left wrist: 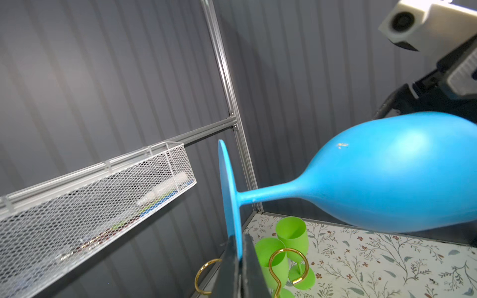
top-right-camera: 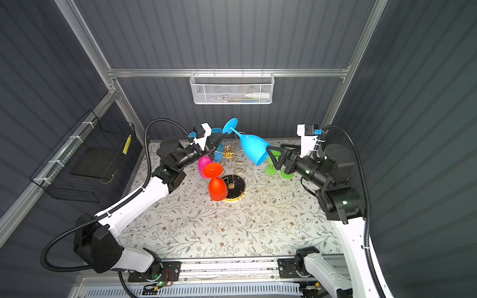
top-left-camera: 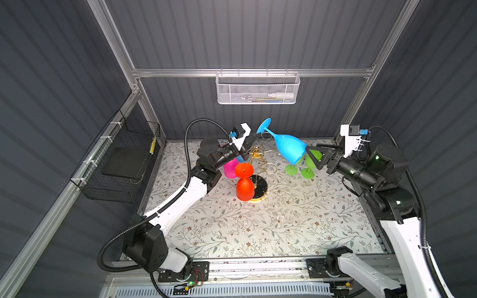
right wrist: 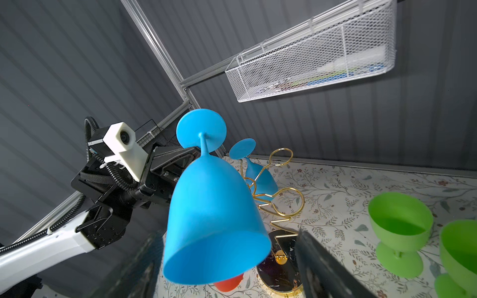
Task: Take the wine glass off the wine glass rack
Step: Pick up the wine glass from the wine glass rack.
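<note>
Handover is what we judge this step to be. The blue wine glass (top-left-camera: 287, 148) hangs in the air above the wine glass rack (top-left-camera: 262, 186). It is tilted, foot up toward the back wall and mouth down toward our right side. In the wrist views its stem looks clear of the gold ring ends (left wrist: 270, 265), so we count it as off the rack.

Our left gripper (top-left-camera: 256, 136) is clamped on the rim of the foot (left wrist: 228, 196) — a thin edge, and a poor hold for so long a lever. Our right gripper (top-left-camera: 308, 152) stands wide apart with the mouth end of the bowl between its fingers (right wrist: 322, 265). A gap shows on that finger's side; on the other side we cannot tell whether there is contact.

To do it well, we would centre the right jaws on the bowl a little back from the lip, where the wall should be stiffer. We would close gently until both pads bear evenly. Only after that should the left let go, opening without twisting the foot.

Next we would carry the glass off to the right, watching two things: the green glasses (top-left-camera: 291, 169) standing on the table just beside the right gripper, and the red glass (top-left-camera: 244, 187) hanging on the rack below. The bowl looks smooth — it may slip if squeezed at the flared lip.
</note>
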